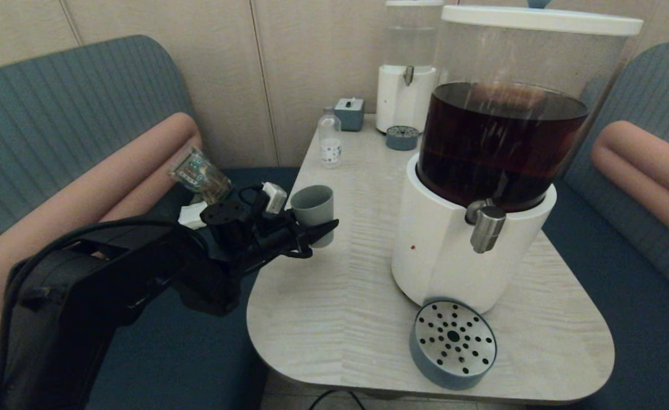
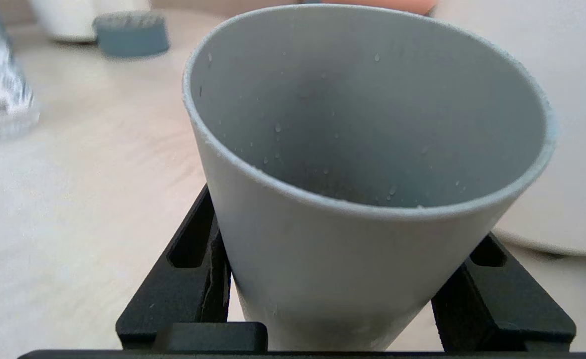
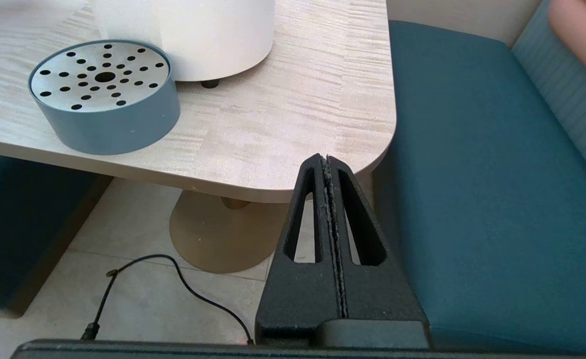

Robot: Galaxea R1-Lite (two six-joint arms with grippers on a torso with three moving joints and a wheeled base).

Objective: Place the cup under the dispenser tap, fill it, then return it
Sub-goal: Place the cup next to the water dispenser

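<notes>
Head view: the left tool (image 1: 317, 234) was at the left edge of the tabletop (image 1: 340, 296), its fingers either side of the lower part of the cup (image 1: 313, 206). The cup was upright near that edge, well apart from the dispenser tap (image 1: 487, 226), which jutted from the white base of the tank of dark liquid. Under the tap sat a round perforated drip tray (image 1: 452, 343), with nothing on it. The step in hand looked like setting the held cup down near the tabletop's left edge. The next move would be to lower the cup onto the tabletop there and open the fingers.

Left wrist view: the cup (image 2: 367, 164) filled the frame, empty but for small droplets inside. The tool's two fingers (image 2: 183, 294) flanked its base, touching the wall; it appeared clamped on the cup.

Right wrist view: the right tool (image 3: 328, 164) hung off the tabletop's near corner, above the floor and beside the blue seat (image 3: 497, 199), fingers pressed together, holding nothing, idle.
</notes>
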